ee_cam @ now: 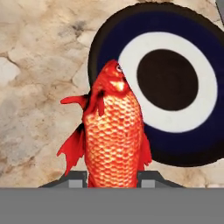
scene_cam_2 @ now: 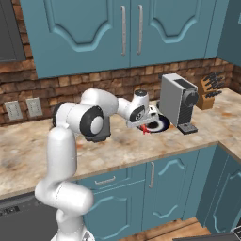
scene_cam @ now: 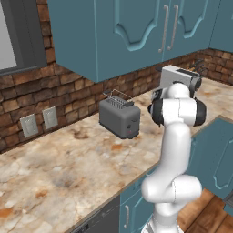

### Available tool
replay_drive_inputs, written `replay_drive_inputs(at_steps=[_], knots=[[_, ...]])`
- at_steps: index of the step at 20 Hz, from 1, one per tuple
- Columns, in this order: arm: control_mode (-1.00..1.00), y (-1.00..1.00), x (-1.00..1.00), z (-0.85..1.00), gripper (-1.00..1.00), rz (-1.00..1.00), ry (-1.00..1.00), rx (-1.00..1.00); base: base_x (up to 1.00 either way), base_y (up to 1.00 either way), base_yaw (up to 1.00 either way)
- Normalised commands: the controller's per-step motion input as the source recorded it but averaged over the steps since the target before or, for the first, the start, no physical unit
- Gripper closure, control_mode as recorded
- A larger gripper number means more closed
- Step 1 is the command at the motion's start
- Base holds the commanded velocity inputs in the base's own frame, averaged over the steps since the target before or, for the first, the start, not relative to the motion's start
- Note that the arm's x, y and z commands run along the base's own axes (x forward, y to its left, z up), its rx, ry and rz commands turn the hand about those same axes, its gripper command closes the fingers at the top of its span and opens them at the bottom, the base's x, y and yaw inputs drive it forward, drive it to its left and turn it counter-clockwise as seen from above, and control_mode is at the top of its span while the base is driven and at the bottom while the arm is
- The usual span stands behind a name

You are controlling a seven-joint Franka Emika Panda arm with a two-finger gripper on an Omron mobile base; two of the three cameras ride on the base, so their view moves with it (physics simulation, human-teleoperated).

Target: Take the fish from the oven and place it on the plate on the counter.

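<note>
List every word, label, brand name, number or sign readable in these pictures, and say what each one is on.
None: no readable text anywhere.
The toaster, the coffee machine, the wall outlets, the knife block and the cabinet doors carry no lettering.
The plate bears only dark and white rings; the fish in the gripper only scales.

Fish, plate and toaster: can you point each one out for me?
fish [ee_cam: 113,140], hand view, on its scaly body.
plate [ee_cam: 175,140], hand view, on its dark blue outer ring.
toaster [scene_cam: 119,119], left base view, on its grey side.
</note>
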Motion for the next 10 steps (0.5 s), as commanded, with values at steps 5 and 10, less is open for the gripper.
replay_drive_inputs(at_steps=[5,10], knots=[[-1.00,0.00,0.81,-0.02,1.00,0.11,0.00,-0.01,0.00,0.00,0.00],[-1.00,-0.07,0.30,-0.18,1.00,0.08,0.00,0.02,0.00,0.00,0.00]])
